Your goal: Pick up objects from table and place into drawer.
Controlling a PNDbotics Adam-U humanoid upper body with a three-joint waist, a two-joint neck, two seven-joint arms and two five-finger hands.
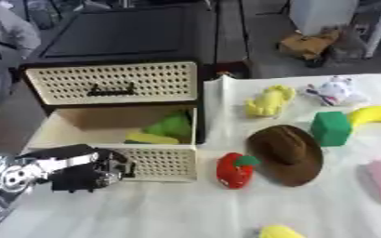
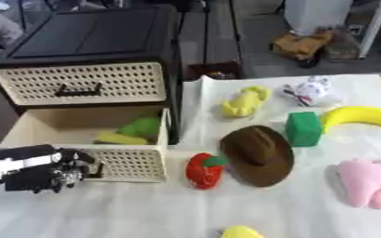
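The black cabinet [image 1: 121,32] has its lower cream drawer [image 1: 157,162] pulled open, with a green toy [image 1: 171,124] and a yellow one [image 1: 151,138] inside. My left hand [image 1: 92,173] sits at the middle of the drawer's front, fingers curled, holding nothing I can make out. On the white cloth lie a red apple toy [image 1: 235,170], a brown hat [image 1: 287,153], a green block [image 1: 331,128], a banana [image 1: 377,114], a yellow plush [image 1: 269,100], a white plush [image 1: 333,90], a pink plush [image 2: 369,182] and a small yellow thing [image 1: 280,231]. My right hand does not show.
The upper drawer [image 1: 112,82] with a black handle is closed. A person's sleeve [image 1: 3,42] shows at the far left edge. A white box and brown clutter [image 1: 307,44] stand on the floor beyond the table.
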